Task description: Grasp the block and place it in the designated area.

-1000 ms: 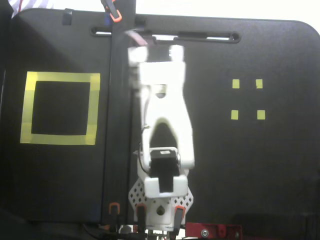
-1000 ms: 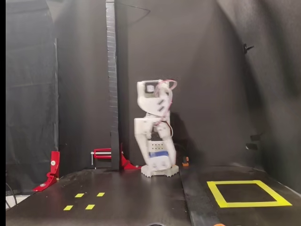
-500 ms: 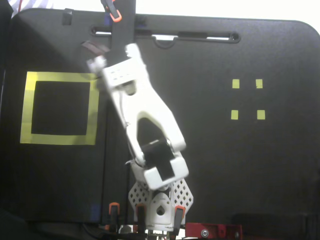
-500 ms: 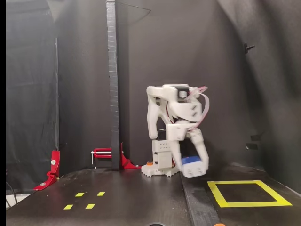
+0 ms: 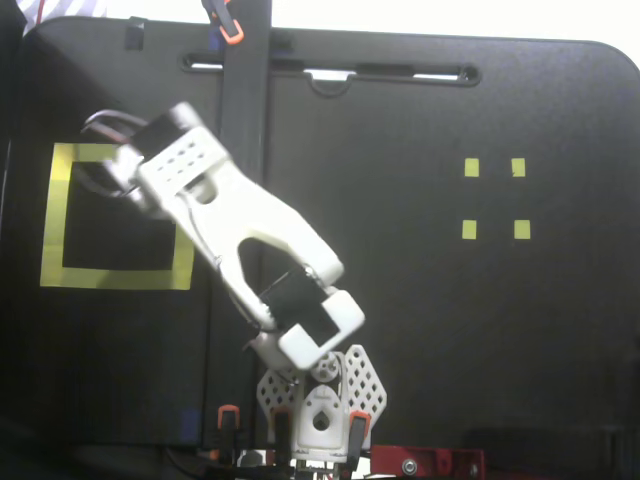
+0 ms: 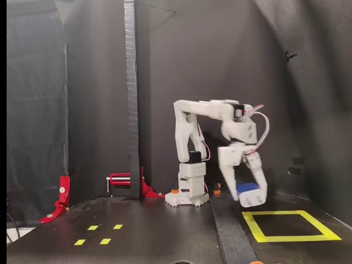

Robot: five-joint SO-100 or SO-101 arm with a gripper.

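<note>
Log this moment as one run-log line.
phase: carry | hand: shut on block | position: above the edge of the yellow square by the black strip, off the table | block: not yet placed

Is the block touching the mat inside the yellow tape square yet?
Apart. In a fixed view from the side, the block sits in the gripper, and dark background shows between the gripper's underside and the yellow tape square.

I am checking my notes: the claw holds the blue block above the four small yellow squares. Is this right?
Not quite. The claw holds the blue block, but above the big yellow tape square, as the side fixed view shows. The four small yellow squares lie on the opposite side of the table.
</note>
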